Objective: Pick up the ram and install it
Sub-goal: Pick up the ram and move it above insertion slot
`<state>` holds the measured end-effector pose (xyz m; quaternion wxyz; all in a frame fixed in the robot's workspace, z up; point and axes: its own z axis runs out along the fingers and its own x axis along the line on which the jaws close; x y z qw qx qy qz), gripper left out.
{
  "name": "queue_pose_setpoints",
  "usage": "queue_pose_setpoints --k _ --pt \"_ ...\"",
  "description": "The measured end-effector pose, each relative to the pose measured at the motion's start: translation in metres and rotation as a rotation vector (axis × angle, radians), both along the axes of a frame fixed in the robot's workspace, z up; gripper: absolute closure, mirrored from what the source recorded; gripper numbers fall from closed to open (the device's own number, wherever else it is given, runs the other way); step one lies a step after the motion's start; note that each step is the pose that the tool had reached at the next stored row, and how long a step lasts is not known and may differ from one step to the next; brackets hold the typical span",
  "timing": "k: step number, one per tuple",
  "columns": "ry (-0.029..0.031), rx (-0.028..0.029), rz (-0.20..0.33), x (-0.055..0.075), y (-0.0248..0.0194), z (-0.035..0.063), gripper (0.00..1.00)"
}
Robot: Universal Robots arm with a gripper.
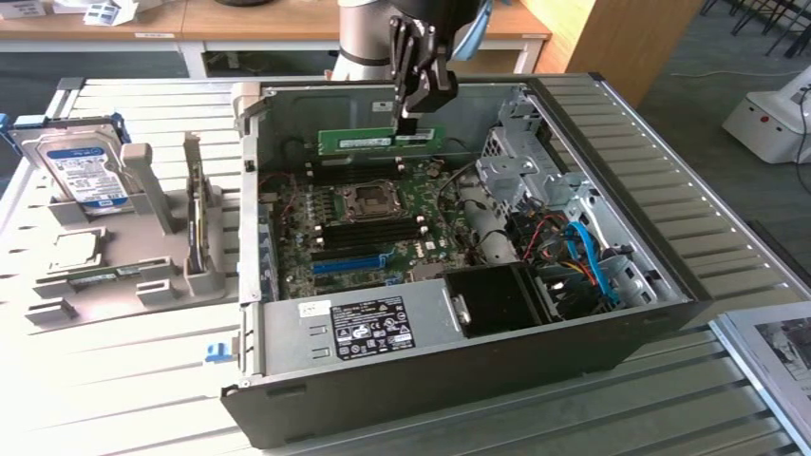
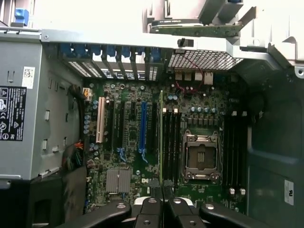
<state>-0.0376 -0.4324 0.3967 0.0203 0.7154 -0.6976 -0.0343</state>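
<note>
Exterior view's left: I see a grey plastic holder rack (image 1: 152,285) carrying a silver hard drive (image 1: 79,171). Centre: the black two-finger gripper (image 1: 413,122) is clamped on the long green ram stick (image 1: 378,140), which it holds level above the green motherboard (image 1: 342,233). The board lies inside the open black computer case (image 1: 507,380). Right: blue cables (image 1: 590,256).

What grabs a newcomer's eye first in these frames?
The open computer case lies on its side in the middle of the table, with its motherboard exposed. Above the board, the gripper is shut on the ram, a green stick held level near the case's far wall. At the exterior view's left, a hard drive stands upright in a grey holder.
</note>
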Motion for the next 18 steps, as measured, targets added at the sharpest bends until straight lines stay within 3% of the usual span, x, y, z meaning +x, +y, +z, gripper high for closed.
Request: queue_pose_setpoints --k 7,18 --pt "-0.0001 0.0003 0.0 0.0 0.0001 -0.0011 0.89" --pt "-0.003 0.0001 0.0 0.0 0.0 -0.0169 0.89"
